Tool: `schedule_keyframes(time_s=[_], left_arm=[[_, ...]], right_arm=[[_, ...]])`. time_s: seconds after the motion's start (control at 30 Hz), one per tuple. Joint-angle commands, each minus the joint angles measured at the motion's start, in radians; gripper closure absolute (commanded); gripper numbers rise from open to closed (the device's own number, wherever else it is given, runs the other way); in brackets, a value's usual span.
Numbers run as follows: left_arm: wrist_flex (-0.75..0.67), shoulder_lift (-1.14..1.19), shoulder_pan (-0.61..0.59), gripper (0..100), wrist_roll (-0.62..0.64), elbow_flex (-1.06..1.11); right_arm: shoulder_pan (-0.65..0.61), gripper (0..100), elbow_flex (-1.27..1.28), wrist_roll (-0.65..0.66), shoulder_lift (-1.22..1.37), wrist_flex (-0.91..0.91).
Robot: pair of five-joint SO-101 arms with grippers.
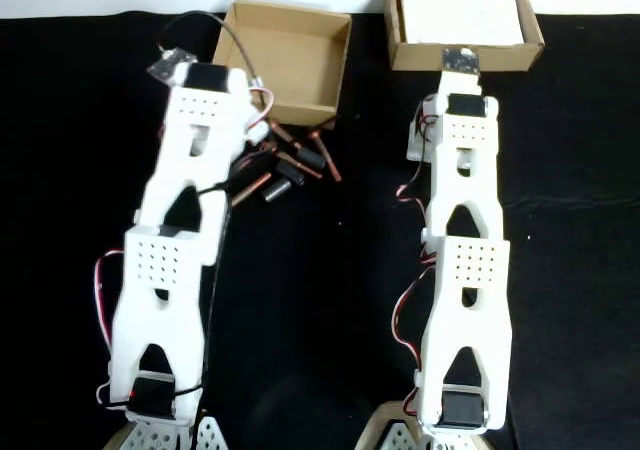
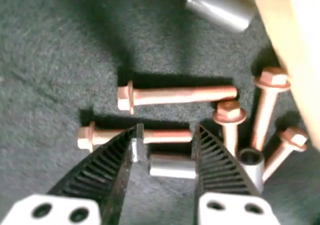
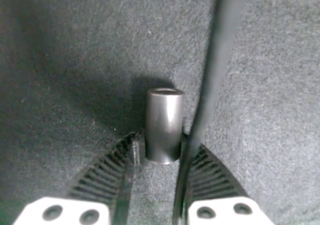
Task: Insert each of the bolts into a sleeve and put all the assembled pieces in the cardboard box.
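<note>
Bolts [image 2: 176,95] lie loose on the black mat [image 1: 560,270], just beside the open cardboard box [image 1: 285,60].

Your left gripper [image 2: 167,130] is just above them. Its jaws are part open above a silver sleeve [image 2: 172,166] lying on the mat, and one bolt sits just past the fingertips. That arm is stretched forward, angled toward the pile. Your right gripper [image 3: 160,140] clamps a dark sleeve [image 3: 164,120] that juts beyond its fingertips over bare mat, with a black cable [image 3: 212,85] crossing in front. This arm lies straight ahead, its wrist at a second box [image 1: 515,56] lined in white.
</note>
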Motion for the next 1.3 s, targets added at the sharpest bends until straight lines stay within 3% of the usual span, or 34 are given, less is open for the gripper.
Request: schedule_keyframes(time_s=[0.0,0.37,0.53,0.77,1.03,1.27], left_arm=[[-0.017,-0.070,0.005,83,0.063,-0.013],[-0.028,0.031,0.002,84,0.222,-0.019],[-0.132,0.182,-0.067,88,0.230,-0.022],[-0.143,0.202,-0.117,88,0.232,-0.044],[0.066,0.205,-0.136,88,0.227,-0.343],[0.081,0.203,-0.122,88,0.226,-0.420]], right_arm=[[-0.036,94.3,-0.022,0.009,0.002,-0.025],[-0.038,94.3,-0.024,0.009,0.002,-0.030],[-0.038,94.3,-0.024,0.009,0.002,-0.030],[-0.038,94.3,-0.024,0.009,0.002,-0.030],[-0.038,94.3,-0.024,0.009,0.002,-0.030],[-0.038,94.3,-0.024,0.009,0.002,-0.030]])
